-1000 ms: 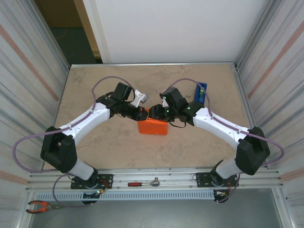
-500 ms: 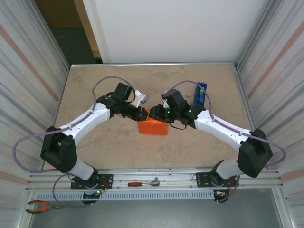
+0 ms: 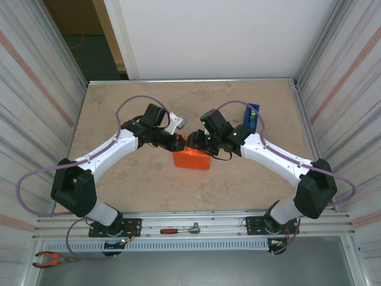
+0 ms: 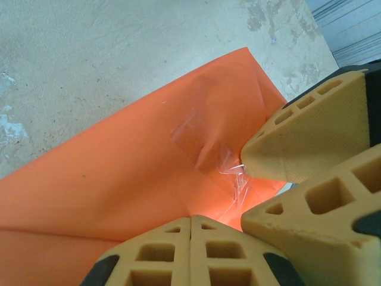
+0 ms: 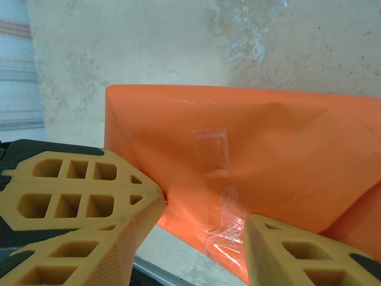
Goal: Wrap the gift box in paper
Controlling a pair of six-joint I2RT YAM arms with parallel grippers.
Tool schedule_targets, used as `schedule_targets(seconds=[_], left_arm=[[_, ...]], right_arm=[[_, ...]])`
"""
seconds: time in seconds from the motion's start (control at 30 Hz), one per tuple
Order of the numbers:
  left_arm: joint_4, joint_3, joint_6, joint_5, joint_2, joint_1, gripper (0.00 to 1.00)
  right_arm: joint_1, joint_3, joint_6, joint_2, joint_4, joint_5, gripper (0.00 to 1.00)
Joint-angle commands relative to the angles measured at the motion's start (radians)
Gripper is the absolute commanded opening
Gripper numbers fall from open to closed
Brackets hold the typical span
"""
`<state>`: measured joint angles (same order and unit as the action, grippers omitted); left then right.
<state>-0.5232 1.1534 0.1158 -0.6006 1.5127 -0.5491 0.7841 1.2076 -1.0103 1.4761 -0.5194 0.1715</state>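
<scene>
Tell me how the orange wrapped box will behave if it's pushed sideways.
It would probably slide rather than tip: the box sits low and flat on the smooth table. Its paper looks thin and creased, so it may dent or tear; the tape looks crinkled and might peel.

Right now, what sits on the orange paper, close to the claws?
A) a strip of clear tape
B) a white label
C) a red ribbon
A: a glossy clear tape strip lies across a crease in the orange paper.
</scene>
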Motion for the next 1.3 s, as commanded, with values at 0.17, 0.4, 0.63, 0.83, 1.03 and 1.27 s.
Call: schedule_targets(seconds=[0.17,0.4,0.63,0.83,1.03,1.27], left_arm=[[-0.056,-0.060,-0.013,0.036,0.057,-0.041,0.00],[-0.058,-0.060,-0.017,0.039,0.057,-0.040,0.00],[-0.060,-0.062,-0.019,0.044,0.059,-0.040,0.00],[-0.057,-0.062,-0.020,0.041,0.058,-0.041,0.00],[-0.059,-0.047,-0.021,0.024,0.058,-0.040,0.00],[-0.060,0.074,0.026,-0.060,0.058,-0.015,0.06]], right_arm=[[-0.007,-0.015,0.024,-0.113,0.010,-0.030,0.46],[-0.077,-0.060,0.061,-0.142,0.141,0.078,0.00],[-0.070,-0.130,0.027,-0.071,0.260,0.122,0.00],[-0.045,-0.211,0.001,-0.049,0.288,0.119,0.00],[-0.049,-0.198,0.021,-0.048,0.253,0.138,0.00],[-0.086,-0.184,0.084,-0.187,0.254,0.131,0.00]])
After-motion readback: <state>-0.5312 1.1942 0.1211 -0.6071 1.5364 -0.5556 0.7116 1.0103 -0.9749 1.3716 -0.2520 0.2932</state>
